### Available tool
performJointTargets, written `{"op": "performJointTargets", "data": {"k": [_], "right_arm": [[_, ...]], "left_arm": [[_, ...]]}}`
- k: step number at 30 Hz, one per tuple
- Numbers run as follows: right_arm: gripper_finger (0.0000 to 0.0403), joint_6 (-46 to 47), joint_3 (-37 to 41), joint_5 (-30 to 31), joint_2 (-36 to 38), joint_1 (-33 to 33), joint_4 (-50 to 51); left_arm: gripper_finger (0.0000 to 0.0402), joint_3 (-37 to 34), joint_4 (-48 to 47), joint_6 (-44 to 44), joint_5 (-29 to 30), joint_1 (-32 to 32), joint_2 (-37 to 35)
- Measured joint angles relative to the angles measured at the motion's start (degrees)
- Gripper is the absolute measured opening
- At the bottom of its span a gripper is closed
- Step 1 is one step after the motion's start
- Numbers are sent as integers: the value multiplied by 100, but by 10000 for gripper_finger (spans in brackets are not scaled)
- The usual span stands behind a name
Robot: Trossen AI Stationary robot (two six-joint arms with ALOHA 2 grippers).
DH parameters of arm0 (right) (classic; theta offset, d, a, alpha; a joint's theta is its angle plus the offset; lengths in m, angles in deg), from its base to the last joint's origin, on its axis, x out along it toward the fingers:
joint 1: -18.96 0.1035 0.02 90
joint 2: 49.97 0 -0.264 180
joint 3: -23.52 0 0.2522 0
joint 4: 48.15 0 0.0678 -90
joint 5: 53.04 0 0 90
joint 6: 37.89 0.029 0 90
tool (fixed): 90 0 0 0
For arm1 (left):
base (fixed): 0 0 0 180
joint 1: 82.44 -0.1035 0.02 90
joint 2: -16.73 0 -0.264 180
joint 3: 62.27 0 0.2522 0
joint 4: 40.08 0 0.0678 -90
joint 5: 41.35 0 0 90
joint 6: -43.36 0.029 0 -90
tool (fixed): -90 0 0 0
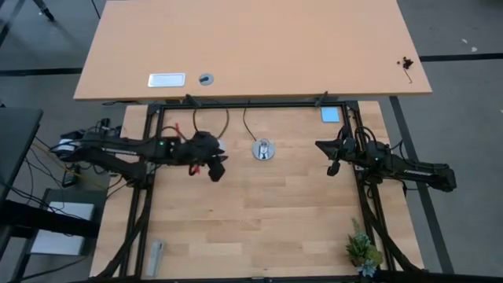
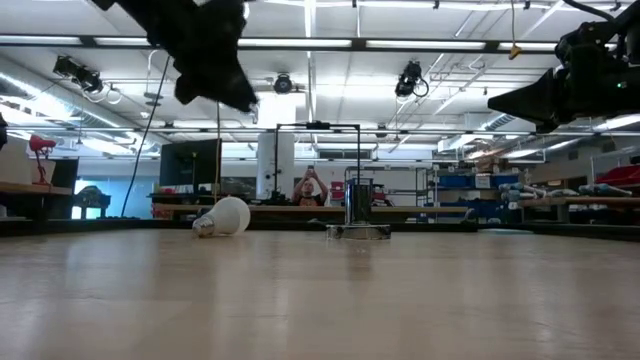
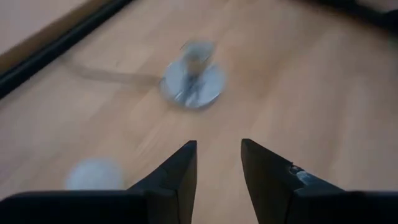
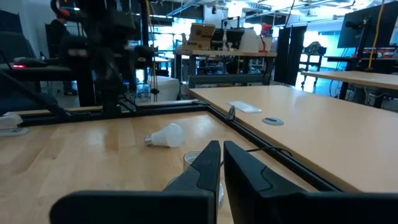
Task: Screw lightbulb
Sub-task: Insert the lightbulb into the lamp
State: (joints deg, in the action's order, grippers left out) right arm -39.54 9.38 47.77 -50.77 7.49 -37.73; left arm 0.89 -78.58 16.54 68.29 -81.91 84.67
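Observation:
The lightbulb (image 2: 225, 216), white with a silver screw base, lies on its side on the wooden table; it also shows in the right wrist view (image 4: 166, 135) and the high view (image 1: 222, 145). The round silvery socket (image 1: 263, 149) stands at the table's middle, toward the far edge, with a thin black cord. My left gripper (image 3: 219, 146) hovers open above the table, near the lightbulb, pointing down toward the socket (image 3: 193, 81), with nothing between its fingers. My right gripper (image 4: 221, 149) waits shut at the right (image 1: 334, 165), raised above the table.
A small green plant (image 1: 363, 250) stands at the near right corner. A grey object (image 1: 155, 257) lies at the near left. A lighter table (image 1: 251, 47) adjoins the far edge behind a black frame bar. A person (image 2: 312, 185) stands far off in the room.

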Motion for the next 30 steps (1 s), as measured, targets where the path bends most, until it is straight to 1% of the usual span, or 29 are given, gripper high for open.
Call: {"op": "performJointTargets", "data": {"k": [5,9,14,19,24,30], "right_arm": [[30,2,-2,-1,0,2,-2],[30,2,-2,-1,0,0,-20],[30,1,-1,0,0,0,-82],[30,2,-2,0,0,0,-138],[30,2,0,0,2,1,-134],[30,2,-1,-1,0,1,-130]], "left_arm": [[132,73,-830,-784,355,-15,551],[140,73,-1199,-1239,520,-15,1002],[162,73,-1023,-1432,540,-15,1575],[198,73,-916,-1431,588,-15,2052],[232,73,-942,-1504,619,-17,2284],[249,60,-936,-1970,803,-108,2330]]}}
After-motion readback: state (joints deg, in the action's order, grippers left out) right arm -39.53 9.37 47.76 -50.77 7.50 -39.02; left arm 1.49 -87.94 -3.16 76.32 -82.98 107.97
